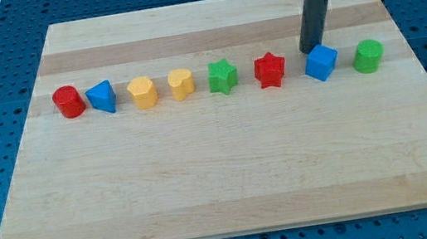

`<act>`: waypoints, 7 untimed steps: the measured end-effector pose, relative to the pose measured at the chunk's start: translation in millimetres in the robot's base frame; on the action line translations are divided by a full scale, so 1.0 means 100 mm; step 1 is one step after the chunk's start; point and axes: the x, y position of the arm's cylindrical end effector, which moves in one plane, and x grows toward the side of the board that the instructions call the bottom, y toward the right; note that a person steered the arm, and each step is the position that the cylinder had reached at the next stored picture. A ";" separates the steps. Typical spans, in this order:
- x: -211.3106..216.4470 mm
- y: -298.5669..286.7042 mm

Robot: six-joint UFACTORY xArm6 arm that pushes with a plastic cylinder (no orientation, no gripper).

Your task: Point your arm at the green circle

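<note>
The green circle (369, 56) stands at the right end of a row of blocks on the wooden board (230, 176). My tip (310, 49) is down on the board just above the blue cube (321, 62), touching or almost touching its top left edge. The tip is to the left of the green circle, about one block's width away from it, with the blue cube between.
The row runs from the view's left: a red cylinder (69, 101), a blue triangle (101, 97), a yellow hexagon (143, 92), a yellow heart (181, 84), a green star (223, 77), a red star (270, 69). A blue perforated table surrounds the board.
</note>
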 end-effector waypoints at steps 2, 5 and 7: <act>-0.08 0.41; -0.03 1.41; 0.95 1.34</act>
